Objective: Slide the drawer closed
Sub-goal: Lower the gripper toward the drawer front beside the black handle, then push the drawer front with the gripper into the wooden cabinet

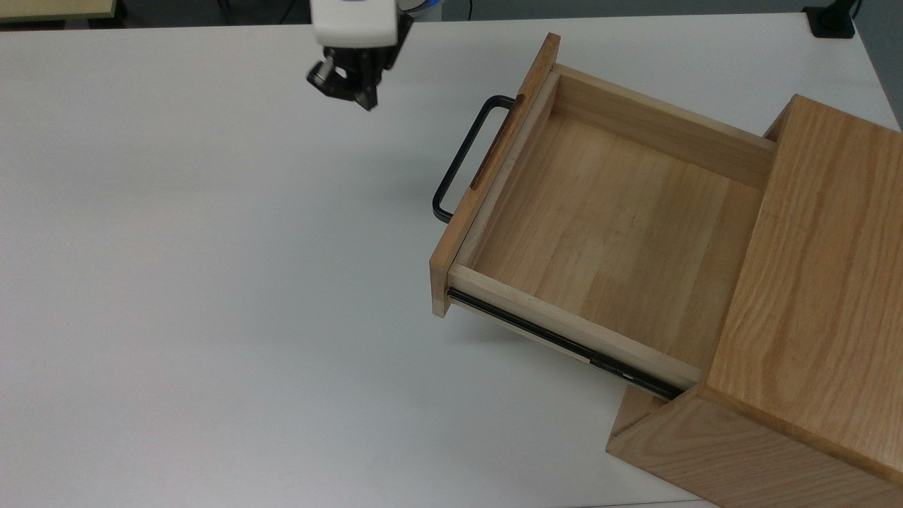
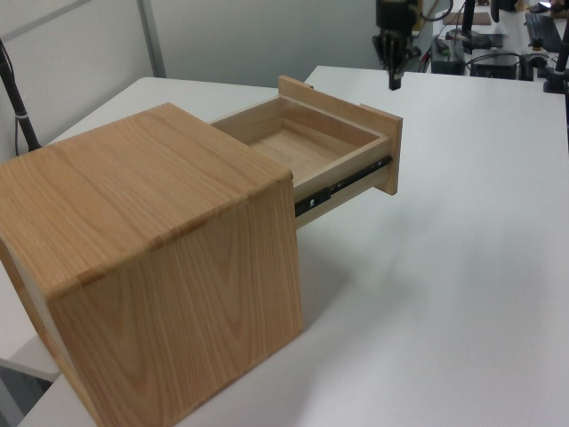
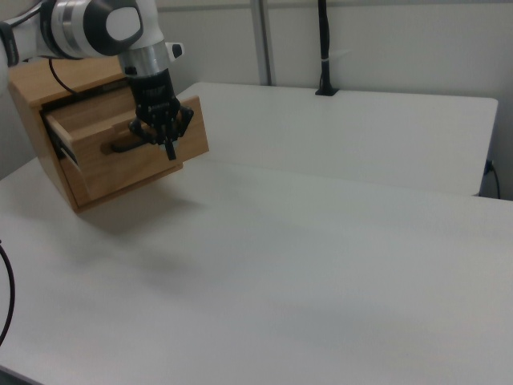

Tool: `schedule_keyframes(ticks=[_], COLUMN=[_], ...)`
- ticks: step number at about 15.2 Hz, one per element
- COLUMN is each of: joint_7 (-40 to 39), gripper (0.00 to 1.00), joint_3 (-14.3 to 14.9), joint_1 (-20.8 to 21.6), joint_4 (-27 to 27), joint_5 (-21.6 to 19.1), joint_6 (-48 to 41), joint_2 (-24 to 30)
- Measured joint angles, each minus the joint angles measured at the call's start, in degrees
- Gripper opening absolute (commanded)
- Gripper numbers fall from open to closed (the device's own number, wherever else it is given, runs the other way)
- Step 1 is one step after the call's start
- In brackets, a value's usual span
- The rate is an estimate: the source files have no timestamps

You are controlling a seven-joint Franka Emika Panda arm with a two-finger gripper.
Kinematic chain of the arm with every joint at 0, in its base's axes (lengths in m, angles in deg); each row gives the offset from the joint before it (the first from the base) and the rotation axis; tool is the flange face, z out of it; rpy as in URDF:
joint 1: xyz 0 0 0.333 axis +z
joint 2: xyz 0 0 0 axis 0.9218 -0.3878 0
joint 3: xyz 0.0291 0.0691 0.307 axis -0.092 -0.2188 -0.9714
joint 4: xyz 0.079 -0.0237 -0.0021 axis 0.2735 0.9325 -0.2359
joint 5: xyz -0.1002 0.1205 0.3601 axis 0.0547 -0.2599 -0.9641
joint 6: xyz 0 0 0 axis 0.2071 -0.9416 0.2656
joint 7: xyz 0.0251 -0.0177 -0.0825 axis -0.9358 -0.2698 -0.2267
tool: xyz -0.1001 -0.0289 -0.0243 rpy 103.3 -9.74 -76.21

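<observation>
Behind gripper [image 3: 167,143], drawer [image 3: 132,156] handle [image 3: 128,145]

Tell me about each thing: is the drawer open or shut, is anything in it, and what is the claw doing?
drawer: pulled far out, empty inside.
handle: nothing touching it.
cabinet: upright on the table.
claw: in the air, apart from the drawer, holding nothing.

Oak-grain cabinet [image 1: 811,282] on a white worktop [image 1: 211,282].
A black pole [image 3: 323,48] stands clamped at the worktop's far edge.
</observation>
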Motion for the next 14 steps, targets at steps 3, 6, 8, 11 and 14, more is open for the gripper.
schedule_keyframes(ticks=[3, 6, 8, 11, 14], joint_7=[0.00, 0.10, 0.40, 1.73, 5.44], gripper=[0.00, 0.00, 0.00, 0.00, 0.00], joint_3=[-0.02, -0.07, -0.12, -0.18, -0.47], joint_1=[1.44, 3.00, 4.66, 7.54, 10.65], joint_4=[-0.01, -0.50, -2.04, -3.01, -3.23], joint_5=[0.01, 0.00, -0.56, -1.08, -1.13], joint_6=[3.29, 7.08, 8.84, 10.48, 15.29], joint_2=[-1.98, -4.20, -5.62, -6.30, -7.60])
